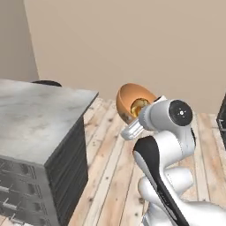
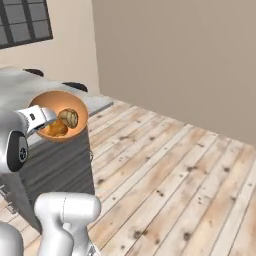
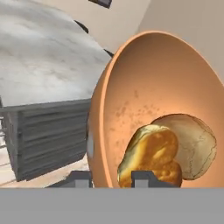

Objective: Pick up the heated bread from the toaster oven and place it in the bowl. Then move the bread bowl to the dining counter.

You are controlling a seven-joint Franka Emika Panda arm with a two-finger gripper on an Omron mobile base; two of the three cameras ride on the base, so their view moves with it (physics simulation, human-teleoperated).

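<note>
The arm is folded up tight here, elbow bent with the big round joint sitting right of centre in the left base view, and the wrist reaches toward the upper middle of the frame where the bowl (image 1: 131,99) hangs in mid-air, tipped on its side over the wooden floor (image 1: 112,167). In the right base view the same bowl (image 2: 55,100) shows at the left edge, mouth tilted toward the camera, with the white hand clamped at its left rim and the gripper (image 2: 46,118) right there on it. From the hand view the 2 dark fingertips poke up at the bottom, 1 on each side of the bowl's wall, so the gripper (image 3: 113,178) is pinching the rim (image 3: 97,131). Inside sit 2 bread pieces touching each other: the golden-orange heated bread (image 3: 151,155) low in the middle of the frame, and a paler tan piece (image 3: 197,142) just right of it. The dining counter (image 1: 31,119) fills the left side of the left base view, grey marbled top on a dark slatted base, with the bowl off to its right and not resting on it. A black stool (image 1: 46,83) peeks over its far edge.
</note>
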